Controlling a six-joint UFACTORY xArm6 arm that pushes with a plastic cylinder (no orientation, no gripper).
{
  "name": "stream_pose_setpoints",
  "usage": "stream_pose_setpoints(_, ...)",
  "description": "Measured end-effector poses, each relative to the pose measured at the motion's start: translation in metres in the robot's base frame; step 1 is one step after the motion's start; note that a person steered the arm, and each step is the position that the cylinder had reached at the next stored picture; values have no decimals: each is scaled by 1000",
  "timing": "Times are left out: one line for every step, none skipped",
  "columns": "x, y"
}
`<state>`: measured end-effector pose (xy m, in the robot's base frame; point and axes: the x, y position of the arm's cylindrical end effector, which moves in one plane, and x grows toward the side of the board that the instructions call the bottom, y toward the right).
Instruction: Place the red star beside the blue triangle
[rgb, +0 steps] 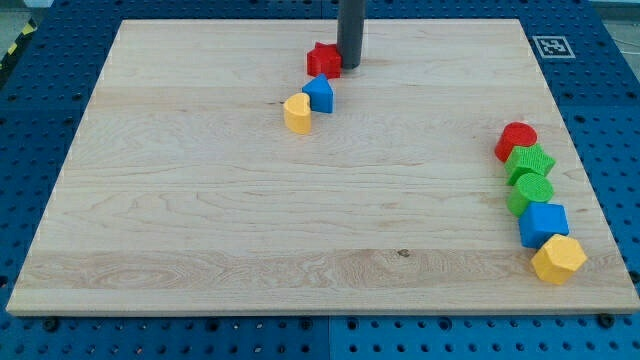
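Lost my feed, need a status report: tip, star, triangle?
My tip against red star's right side. Star just above blue triangle, nearly touching. Yellow heart hugs triangle's lower left; nothing between.

No legible text, nos. or brand marks found. Only sign: small black-and-white square fiducial marker (551, 46), upper right of frame, on blue surface just outside light wooden board (300, 230) corner; pattern not readable.
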<state>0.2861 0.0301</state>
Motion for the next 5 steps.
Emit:
stream_pose_setpoints(0,-7)
stream_pose_setpoints(-1,-7)
stream_pose_setpoints(-29,19)
stream_pose_setpoints(-33,1)
stream_pose_setpoints(-29,-22)
